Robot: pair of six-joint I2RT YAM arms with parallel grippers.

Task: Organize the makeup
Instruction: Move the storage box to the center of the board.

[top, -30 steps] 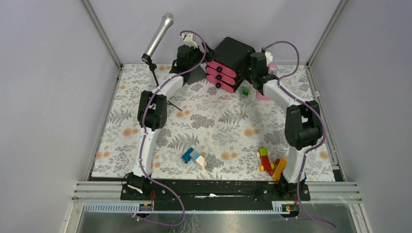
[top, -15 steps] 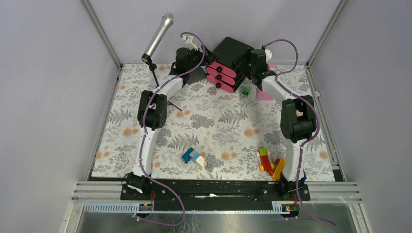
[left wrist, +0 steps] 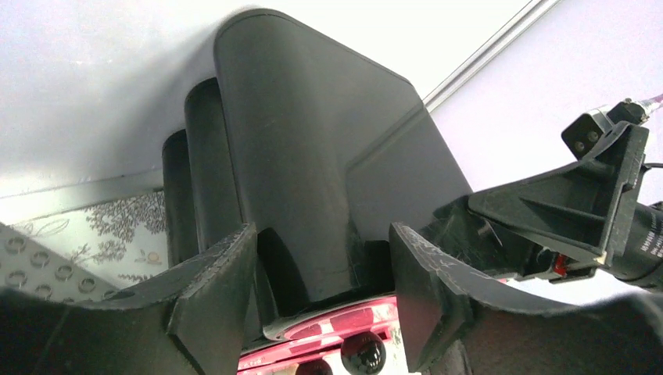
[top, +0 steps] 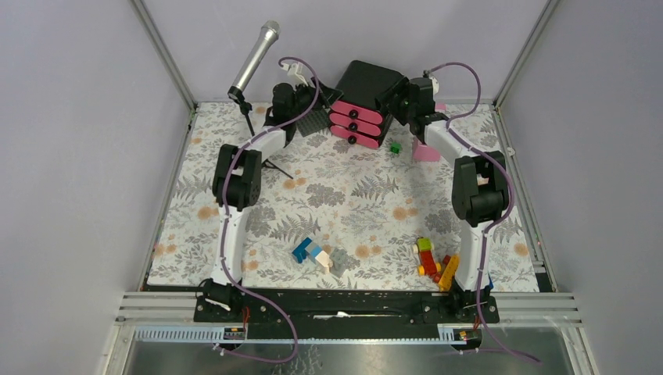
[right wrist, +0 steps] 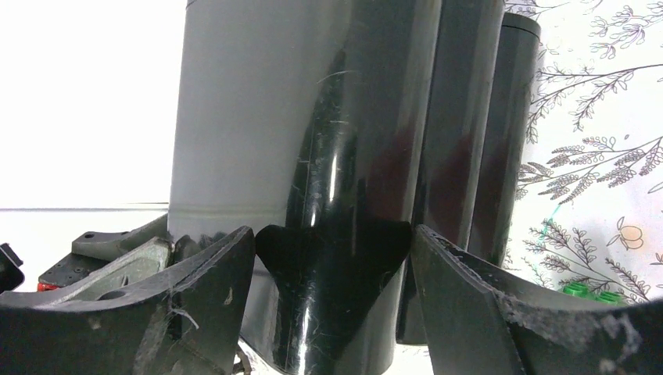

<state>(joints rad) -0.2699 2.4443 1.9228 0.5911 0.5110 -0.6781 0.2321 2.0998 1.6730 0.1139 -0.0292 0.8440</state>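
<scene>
No makeup shows in any view. A black organizer [top: 367,82] with three pink drawers [top: 358,129] stands at the back middle of the table. My left gripper [top: 319,100] is at its left side and my right gripper [top: 408,100] at its right side. In the left wrist view the open left gripper [left wrist: 320,301] straddles a corner ridge of the organizer [left wrist: 313,141], with gaps on both sides, above a pink drawer [left wrist: 344,324]. In the right wrist view the right gripper [right wrist: 332,258] stands open right against the glossy black organizer [right wrist: 313,117].
A microphone [top: 254,58] on a stand is at the back left, beside a dark studded plate [top: 311,121]. A green brick [top: 395,147] and a pink wedge [top: 426,151] lie right of the drawers. Blue-white bricks [top: 311,252] and a brick pile [top: 435,262] sit near the front.
The organizer has turned from a tilted stance to squarer with the table's back edge. Both grippers have narrowed, the left one more, and both wrists have shifted with it.
</scene>
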